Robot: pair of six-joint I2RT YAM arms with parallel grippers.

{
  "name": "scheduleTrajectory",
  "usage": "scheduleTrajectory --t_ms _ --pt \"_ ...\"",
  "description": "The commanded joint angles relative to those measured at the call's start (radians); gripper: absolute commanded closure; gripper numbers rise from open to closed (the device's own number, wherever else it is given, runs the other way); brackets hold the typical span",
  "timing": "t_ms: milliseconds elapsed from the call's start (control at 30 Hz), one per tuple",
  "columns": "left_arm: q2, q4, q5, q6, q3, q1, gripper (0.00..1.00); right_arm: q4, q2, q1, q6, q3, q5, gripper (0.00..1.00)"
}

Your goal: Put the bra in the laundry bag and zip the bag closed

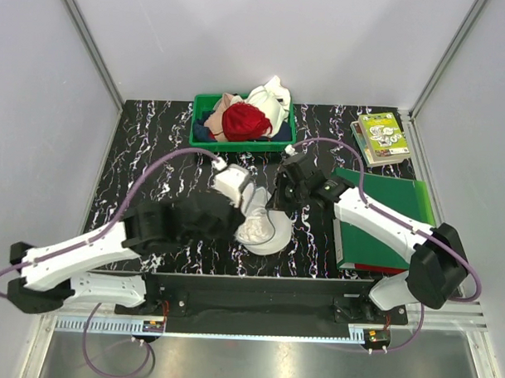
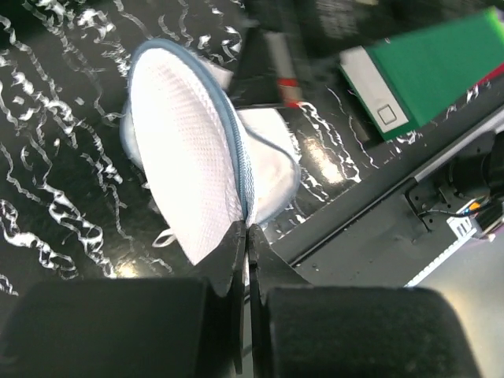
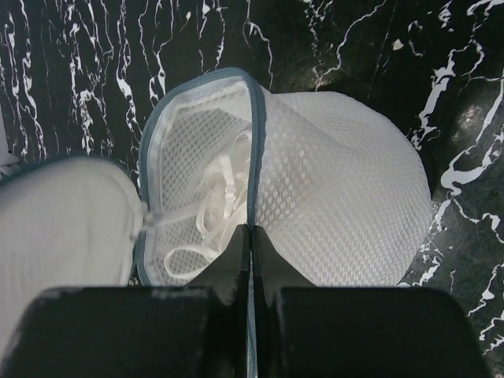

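At the middle of the surface, my left end effector and right end effector each pinch tight the grey rim of the half-open laundry bag, with the bra inside, so I should tuck its straps deep before closing the zip.

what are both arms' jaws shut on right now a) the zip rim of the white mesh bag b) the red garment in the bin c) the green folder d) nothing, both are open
a: in the wrist views the jaws of the left gripper and the right gripper are each closed on the grey-zipped rim of the laundry bag, which is not yet zipped.
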Motion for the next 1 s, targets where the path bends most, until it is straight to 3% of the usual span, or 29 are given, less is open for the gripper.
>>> scheduleTrajectory --t_ms 0,167,267,300,433,533,567,700,833,967 --pt "0.181 0.019 -0.131 -0.037 0.112 -0.082 1.00 0.055 0.015 -0.057 -0.010 0.018 -0.078 1.00" --pt "0.330 0.100 -0.075 0.003 0.135 -0.061 1.00 0.054 -0.023 -0.099 0.003 -0.039 -0.106 1.00" --pt "0.381 0.128 0.077 0.023 0.169 -0.001 0.94 0.054 -0.053 -0.108 0.004 -0.079 -0.109 0.98" --pt "0.379 0.157 0.111 0.029 0.171 0.008 0.75 0.054 -0.067 -0.111 0.003 -0.094 -0.109 0.98" --pt "0.274 0.183 0.177 0.063 0.155 0.041 0.21 0.054 -0.081 -0.123 -0.040 -0.120 -0.124 0.98" --pt "0.171 0.211 0.361 0.069 0.085 0.163 0.01 0.055 -0.080 -0.128 -0.088 -0.122 -0.155 0.98" --pt "0.102 0.211 0.451 0.078 0.070 0.244 0.01 0.055 -0.078 -0.130 -0.100 -0.120 -0.173 0.99" --pt "-0.015 0.199 0.582 0.133 -0.013 0.438 0.01 0.061 -0.054 -0.134 -0.183 -0.094 -0.226 0.99" --pt "0.020 0.231 0.685 0.141 -0.146 0.580 0.01 0.068 -0.024 -0.134 -0.237 -0.062 -0.307 1.00" --pt "0.094 0.367 0.786 0.132 -0.248 0.709 0.01 0.086 -0.020 -0.136 -0.275 -0.054 -0.358 1.00"
